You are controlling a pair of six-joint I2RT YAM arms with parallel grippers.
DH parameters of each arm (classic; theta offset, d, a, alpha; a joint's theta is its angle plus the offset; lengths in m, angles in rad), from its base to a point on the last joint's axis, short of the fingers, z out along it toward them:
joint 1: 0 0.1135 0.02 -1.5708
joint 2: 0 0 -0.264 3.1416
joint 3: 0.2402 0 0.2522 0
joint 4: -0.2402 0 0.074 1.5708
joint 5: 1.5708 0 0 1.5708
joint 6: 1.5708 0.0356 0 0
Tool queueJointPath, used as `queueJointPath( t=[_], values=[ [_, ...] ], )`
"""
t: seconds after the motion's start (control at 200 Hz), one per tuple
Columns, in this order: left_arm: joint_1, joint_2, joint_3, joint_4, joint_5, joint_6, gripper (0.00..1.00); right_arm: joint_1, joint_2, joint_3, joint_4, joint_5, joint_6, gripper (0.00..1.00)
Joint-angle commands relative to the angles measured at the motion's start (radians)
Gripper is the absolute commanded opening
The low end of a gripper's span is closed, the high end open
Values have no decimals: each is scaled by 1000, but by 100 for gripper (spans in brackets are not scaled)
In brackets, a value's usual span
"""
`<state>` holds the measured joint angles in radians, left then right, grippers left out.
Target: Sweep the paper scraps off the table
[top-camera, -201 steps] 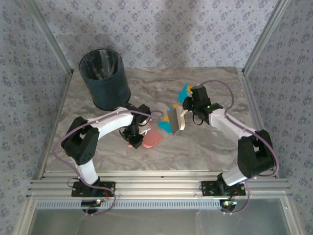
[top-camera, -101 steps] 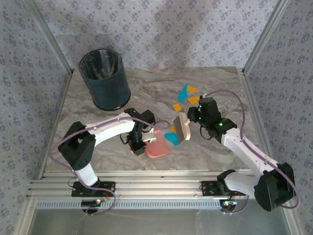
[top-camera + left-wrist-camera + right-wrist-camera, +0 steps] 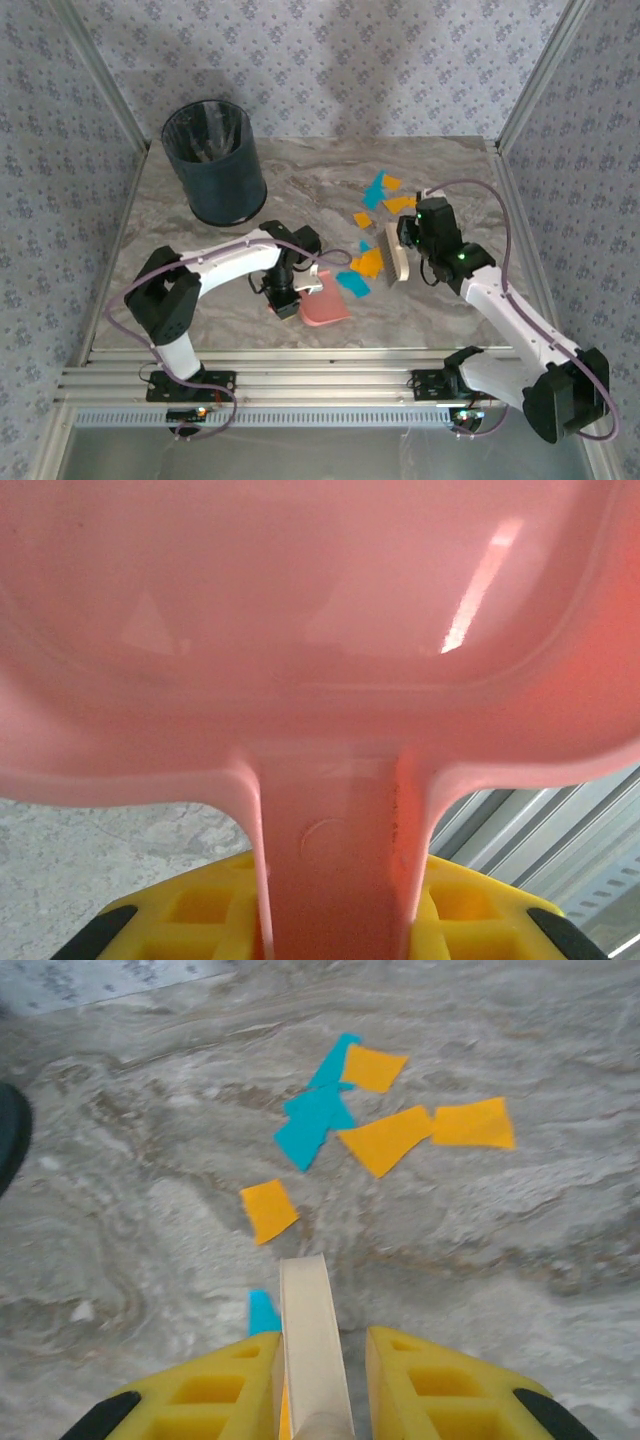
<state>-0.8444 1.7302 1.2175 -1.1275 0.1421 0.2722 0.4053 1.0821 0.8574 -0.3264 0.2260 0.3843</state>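
Firmly left gripper (image 3: 330, 925) grips dustpan (image 3: 325, 308), right gripper (image 3: 318, 1380) brush (image 3: 397, 254), beside paper scraps (image 3: 315, 1120).

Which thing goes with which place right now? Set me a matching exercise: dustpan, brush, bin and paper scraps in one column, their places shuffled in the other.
Things
1. pink dustpan
2. brush
3. dark waste bin
4. paper scraps

Places
A. lying loose on the table, right of centre
B. handle clamped in the left gripper
C. standing near the far-left corner of the table
D. handle clamped in the right gripper

Pairs: 1-B, 2-D, 3-C, 4-A
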Motion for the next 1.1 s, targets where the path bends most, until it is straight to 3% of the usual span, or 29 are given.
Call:
queueJointPath(
  t=[0.0, 0.335, 1.094],
  values=[
    [-8, 25, 38, -49, 2, 5, 0, -37, 28, 51, 8, 69, -100, 0],
    [-6, 85, 94, -69, -35, -39, 0, -50, 155, 100, 55, 116, -235, 0],
    [4, 140, 148, -83, -62, -81, 0, 183, 254, 79, 67, -35, -231, 0]
  ],
)
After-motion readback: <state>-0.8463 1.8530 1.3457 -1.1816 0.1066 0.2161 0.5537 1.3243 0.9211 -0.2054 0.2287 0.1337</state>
